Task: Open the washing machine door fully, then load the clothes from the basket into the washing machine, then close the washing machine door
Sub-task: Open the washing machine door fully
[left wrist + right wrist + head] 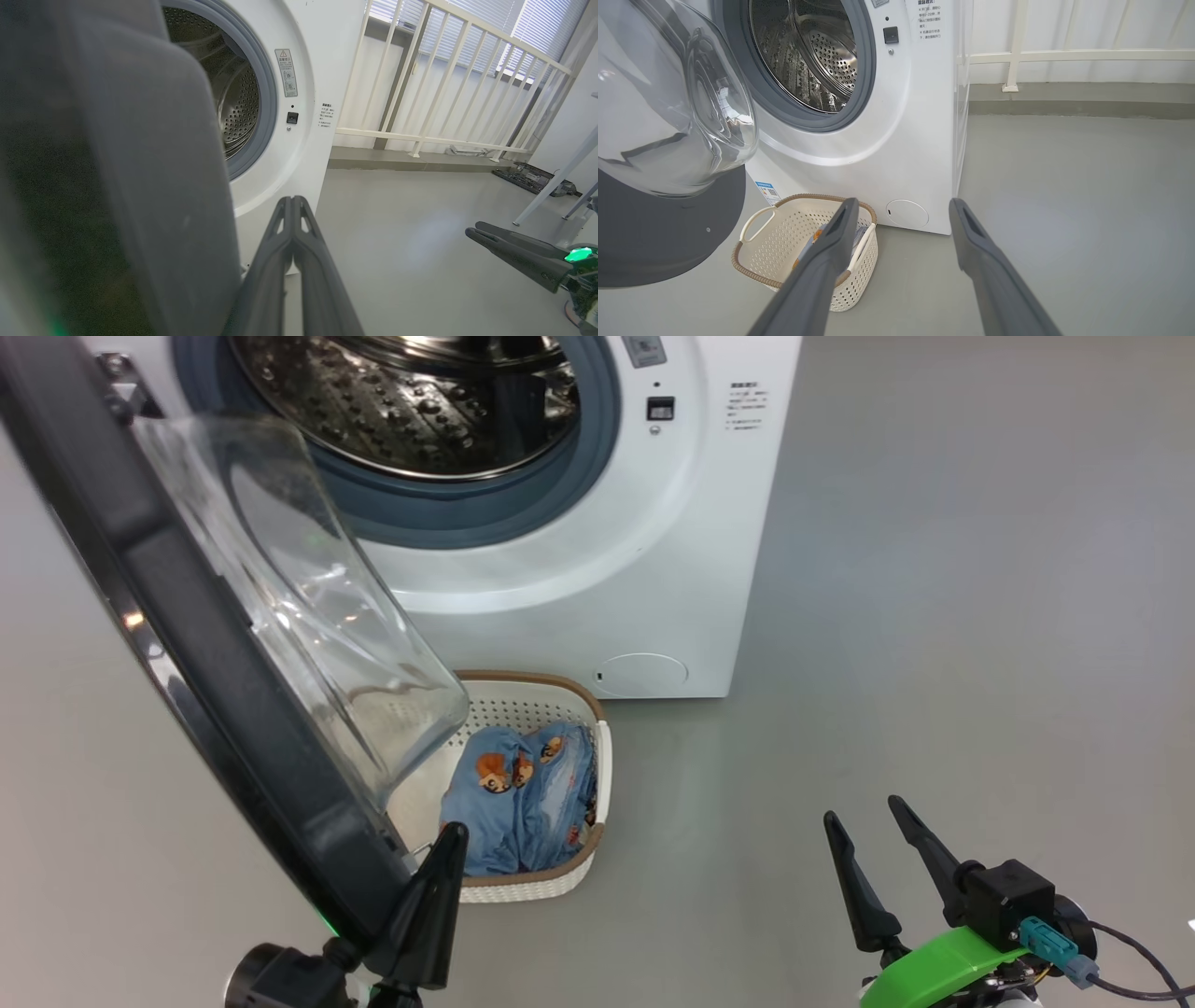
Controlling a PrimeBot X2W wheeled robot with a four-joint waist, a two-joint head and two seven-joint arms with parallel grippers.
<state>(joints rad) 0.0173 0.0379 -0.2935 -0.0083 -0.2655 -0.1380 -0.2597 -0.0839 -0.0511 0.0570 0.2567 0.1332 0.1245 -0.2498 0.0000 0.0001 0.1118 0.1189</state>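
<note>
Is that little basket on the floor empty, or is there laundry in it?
Not empty. The basket holds the clothes, a light blue bundle with orange figures lying against its near side.

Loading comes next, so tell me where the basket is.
In the head view, the basket sits on the floor left of lower centre, in front of the washing machine and partly beneath the open washing machine door, with the clothes inside.
</note>
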